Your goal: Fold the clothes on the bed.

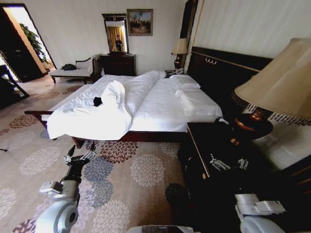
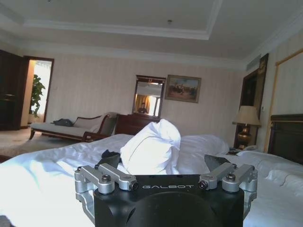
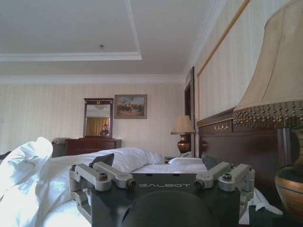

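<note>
1. Left hand (image 1: 80, 156): held low over the patterned carpet (image 1: 121, 184), short of the foot of the bed; its 2 fingers stand apart with nothing between them. In the left wrist view the same hand (image 2: 165, 166) points toward the bed, fingers spread wide.
2. Right hand (image 1: 228, 163): held above the dark nightstand (image 1: 204, 145) at the bed's side, near the base of a bronze lamp (image 1: 250, 127) with a large beige shade; its fingers are apart and hold nothing. In the right wrist view the hand (image 3: 161, 166) is likewise spread, with the lamp's base at the frame edge.
3. Bed (image 1: 165, 104): a large bed with white sheets on a dark wooden frame, beyond both hands. The duvet (image 1: 92, 119) is bunched toward the foot end and hangs over the near corner, with 1 fold standing up in a peak.
4. Clothes (image 1: 97, 101): a small dark bundle lying on the rumpled duvet just beside the raised fold, well apart from both hands. In the left wrist view it (image 2: 110, 154) shows as a dark patch at the foot of the white peak; its lettering cannot be made out.
5. Pillows (image 1: 184, 83): white, stacked at the head end against the tall dark headboard (image 1: 228, 68).
6. Far wall: a dark dresser (image 1: 118, 64) with a mirror above it, a framed picture (image 1: 140, 22) beside the mirror, and a white-cushioned chaise (image 1: 73, 72).
</note>
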You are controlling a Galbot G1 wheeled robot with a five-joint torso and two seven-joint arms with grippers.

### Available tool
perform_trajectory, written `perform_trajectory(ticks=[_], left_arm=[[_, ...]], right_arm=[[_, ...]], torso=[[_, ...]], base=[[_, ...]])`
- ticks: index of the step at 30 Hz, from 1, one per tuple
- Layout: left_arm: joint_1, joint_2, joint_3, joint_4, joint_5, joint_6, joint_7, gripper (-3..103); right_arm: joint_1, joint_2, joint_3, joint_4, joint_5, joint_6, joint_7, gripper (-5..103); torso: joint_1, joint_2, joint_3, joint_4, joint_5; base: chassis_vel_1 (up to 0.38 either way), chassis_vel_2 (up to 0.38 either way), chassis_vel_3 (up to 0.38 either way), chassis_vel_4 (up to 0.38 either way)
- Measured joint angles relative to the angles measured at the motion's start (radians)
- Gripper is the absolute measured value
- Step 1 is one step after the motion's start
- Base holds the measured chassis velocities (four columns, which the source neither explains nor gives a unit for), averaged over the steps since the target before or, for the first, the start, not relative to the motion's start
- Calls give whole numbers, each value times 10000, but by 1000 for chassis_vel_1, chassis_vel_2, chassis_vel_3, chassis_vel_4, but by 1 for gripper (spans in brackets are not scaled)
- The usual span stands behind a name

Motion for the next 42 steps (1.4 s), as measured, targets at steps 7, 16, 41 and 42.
perform_trajectory(ticks=[7,16,41,42], left_arm=[[-231,319,-87,-31,-219,150,21,100],[-205,227,-12,-23,-241,12,73,100],[-149,-54,196,-107,13,-93,77,100],[-139,-65,188,-110,19,-94,77,100]], right_arm=[[-120,-255,208,43,110,-174,-324,100],[-156,-32,-37,-7,-664,-26,-527,100],[-67,196,-268,-221,-1245,300,-401,100],[-59,196,-278,-225,-1241,313,-401,100]], torso=[[0,0,0,-1,-1],[0,0,0,-1,-1],[-1,0,0,0,-1],[-1,0,0,-1,-1]], base=[[0,0,0,0],[0,0,0,0],[-1,1,1,-2],[-27,58,46,-54]])
